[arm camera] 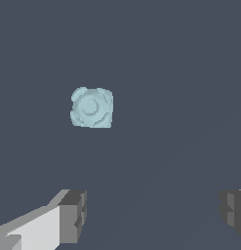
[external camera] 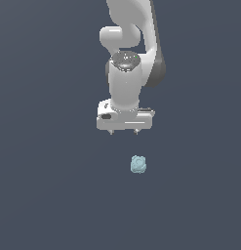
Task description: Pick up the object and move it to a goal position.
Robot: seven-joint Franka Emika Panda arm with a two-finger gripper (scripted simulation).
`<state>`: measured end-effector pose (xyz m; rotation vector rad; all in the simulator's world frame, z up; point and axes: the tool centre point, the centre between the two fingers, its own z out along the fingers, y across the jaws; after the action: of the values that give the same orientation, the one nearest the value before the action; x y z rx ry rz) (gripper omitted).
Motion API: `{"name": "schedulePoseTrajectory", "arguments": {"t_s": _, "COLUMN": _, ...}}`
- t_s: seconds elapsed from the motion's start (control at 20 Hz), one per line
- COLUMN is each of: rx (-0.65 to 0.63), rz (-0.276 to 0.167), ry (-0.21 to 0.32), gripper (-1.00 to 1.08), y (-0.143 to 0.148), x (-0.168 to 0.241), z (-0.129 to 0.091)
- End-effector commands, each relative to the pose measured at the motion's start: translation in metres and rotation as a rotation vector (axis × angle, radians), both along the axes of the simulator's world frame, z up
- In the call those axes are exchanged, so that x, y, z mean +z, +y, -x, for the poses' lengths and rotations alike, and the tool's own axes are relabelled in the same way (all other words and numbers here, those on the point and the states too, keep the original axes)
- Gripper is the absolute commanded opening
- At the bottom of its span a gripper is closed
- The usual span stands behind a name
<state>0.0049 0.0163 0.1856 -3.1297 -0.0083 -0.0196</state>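
The object [external camera: 138,164] is a small pale blue-teal lumpy blob resting on the dark grey floor, a little toward the exterior view's right of the arm's hand. My white gripper [external camera: 124,132] hangs above and behind it, apart from it, fingertips pointing down and spread wide. In the wrist view the object [arm camera: 91,108] shows its ring-like centre, lying ahead of the open gripper [arm camera: 153,212], whose two grey pads [arm camera: 73,215] hold nothing between them.
A flat dark grey surface [external camera: 53,195] stretches in all directions around the arm. No other objects, walls or edges show in either view.
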Motion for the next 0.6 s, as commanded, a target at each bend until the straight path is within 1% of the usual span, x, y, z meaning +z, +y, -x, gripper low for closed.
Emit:
{"name": "schedulePoseTrajectory", "arguments": {"t_s": 0.0, "rx": 0.000, "rz": 0.000, "ry": 0.000, "gripper": 1.00, "y": 0.000, "x": 0.000, "z": 0.000}}
{"name": "schedulePoseTrajectory", "arguments": {"t_s": 0.15, "rx": 0.014, "rz": -0.004, "ry": -0.002, "gripper": 1.00, "y": 0.007, "x": 0.000, "z": -0.001}}
{"name": "schedulePoseTrajectory", "arguments": {"t_s": 0.4, "rx": 0.069, "rz": -0.019, "ry": -0.009, "gripper": 1.00, "y": 0.036, "x": 0.000, "z": -0.002}}
{"name": "schedulePoseTrajectory", "arguments": {"t_s": 0.55, "rx": 0.071, "rz": -0.019, "ry": -0.010, "gripper": 1.00, "y": 0.037, "x": 0.000, "z": -0.002}}
